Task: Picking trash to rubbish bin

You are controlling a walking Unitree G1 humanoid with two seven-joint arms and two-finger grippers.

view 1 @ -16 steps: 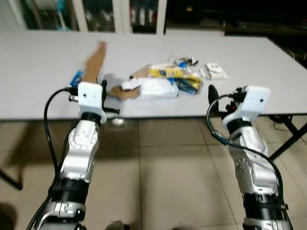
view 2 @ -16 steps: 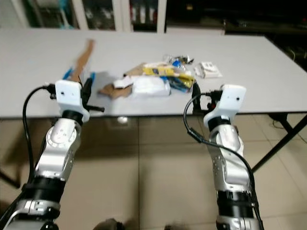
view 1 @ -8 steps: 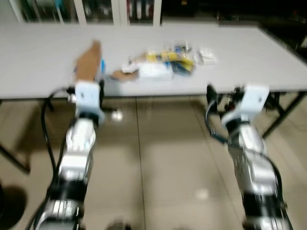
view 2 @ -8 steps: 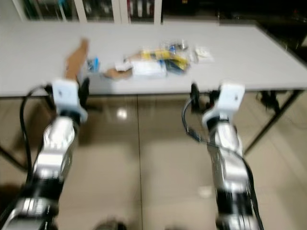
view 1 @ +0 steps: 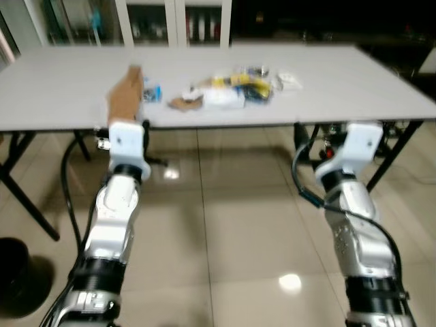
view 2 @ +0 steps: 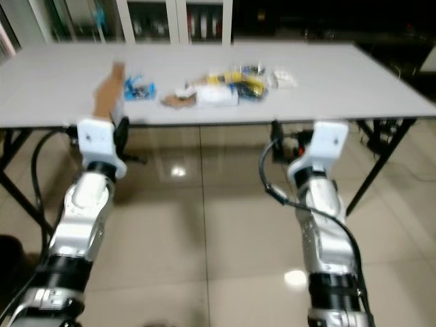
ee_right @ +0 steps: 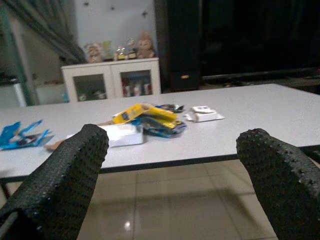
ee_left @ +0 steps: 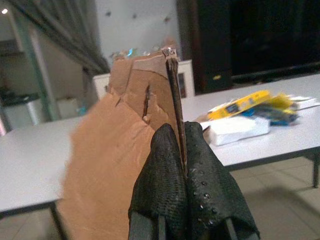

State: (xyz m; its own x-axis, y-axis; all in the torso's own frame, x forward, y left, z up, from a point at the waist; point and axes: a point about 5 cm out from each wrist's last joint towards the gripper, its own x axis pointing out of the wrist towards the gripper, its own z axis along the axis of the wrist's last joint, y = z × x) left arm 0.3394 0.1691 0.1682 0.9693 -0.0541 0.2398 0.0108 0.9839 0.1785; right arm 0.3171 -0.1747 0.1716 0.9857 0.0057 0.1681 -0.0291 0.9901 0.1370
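Glossy beige floor tiles are stretching under a long grey bench with black folding legs, and glass-fronted cabinets are lining the wall behind it. Torn brown cardboard is sitting pinched between the fingers of the left gripper, which are pressed flat together on its edge so that the sheet is standing upright above them. From the head camera that piece is rising above the left wrist, in front of the bench's near edge. On the bench top a pile of trash is lying near the middle: a white packet, yellow wrappers with dark blue ones just beside them, a scrap of brown cardboard touching the white packet, and a small white box slightly apart toward the robot's right. A blue wrapper is lying by itself toward the left. The right gripper is held empty above the height of the bench top, in front of its edge, its fingers spread wide, pointing toward the pile. A dark round object is standing on the floor at the far left.
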